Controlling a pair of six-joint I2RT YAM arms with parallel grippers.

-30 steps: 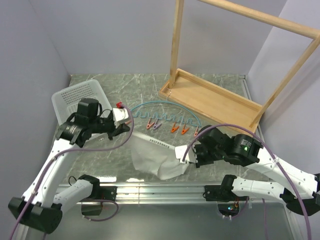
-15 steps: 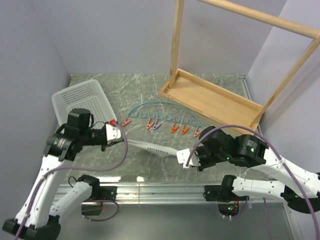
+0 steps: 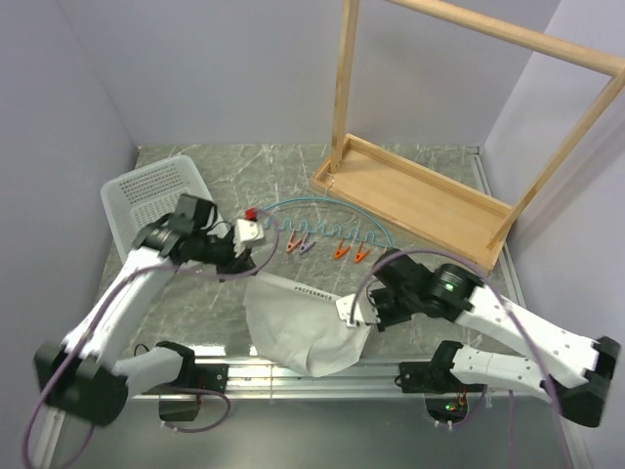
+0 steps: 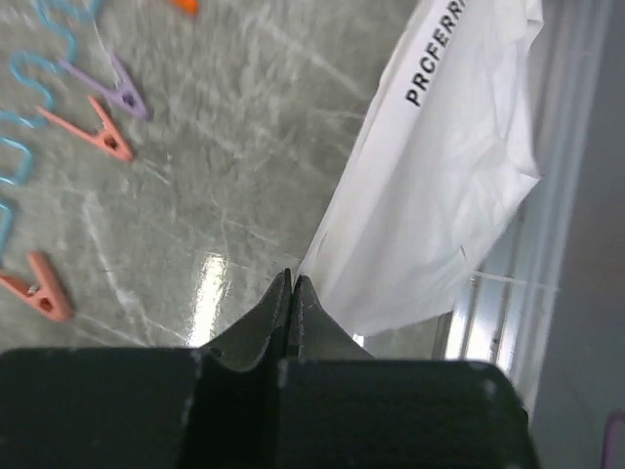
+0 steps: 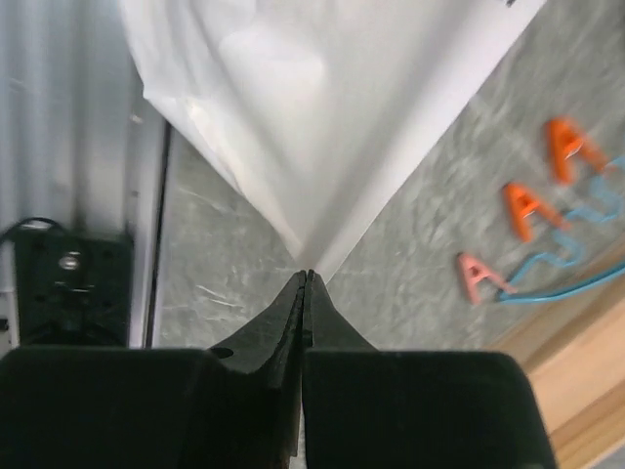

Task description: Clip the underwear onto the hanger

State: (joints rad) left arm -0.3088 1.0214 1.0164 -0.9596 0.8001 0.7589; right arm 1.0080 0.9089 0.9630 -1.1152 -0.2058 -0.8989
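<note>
The white underwear (image 3: 298, 330) hangs slack over the table's near edge, its printed waistband (image 4: 435, 59) running between my two grippers. My left gripper (image 3: 250, 272) is shut on the waistband's left corner, and its fingertips (image 4: 293, 283) pinch the cloth. My right gripper (image 3: 349, 315) is shut on the right corner, which tapers into its tips (image 5: 308, 276). The teal hanger (image 3: 322, 203) lies flat on the table just beyond the underwear, with orange and pink clips (image 3: 342, 251) along it. Some of those clips show in the left wrist view (image 4: 103, 139) and the right wrist view (image 5: 527, 207).
A white perforated basket (image 3: 146, 191) stands at the left, behind my left arm. The big wooden rack frame with its tray base (image 3: 420, 191) fills the back right. A metal rail (image 3: 322, 371) runs along the table's near edge under the cloth.
The underwear, stretched taut between the grippers half a second ago, now hangs as a slack sheet. My left gripper has moved lower; the right one has come down too.
</note>
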